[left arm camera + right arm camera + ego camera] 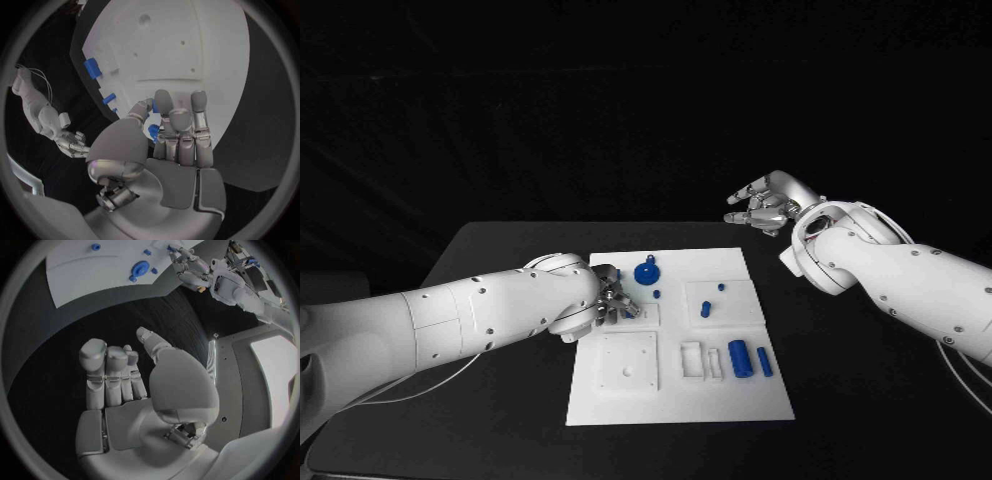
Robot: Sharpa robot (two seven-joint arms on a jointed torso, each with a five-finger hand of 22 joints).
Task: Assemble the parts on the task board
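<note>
The white task board point(678, 395) lies in the middle of the table. My left hand point(610, 305) hovers low over its left edge. In the left wrist view a small blue part point(153, 131) sits between the thumb and a finger of that hand point(178, 137), which pinches it. On the board lie a round blue part point(648, 272), small blue parts point(705, 308) and two blue cylinders point(738, 358). My right hand point(762, 208) is raised beyond the board's far right corner, fingers loosely bent and holding nothing point(119, 385).
White inset blocks point(629, 362) sit in the board's near half, beside the cylinders. Black table point(862, 400) surrounds the board on all sides. My right forearm point(906, 275) hangs over the table to the right of the board.
</note>
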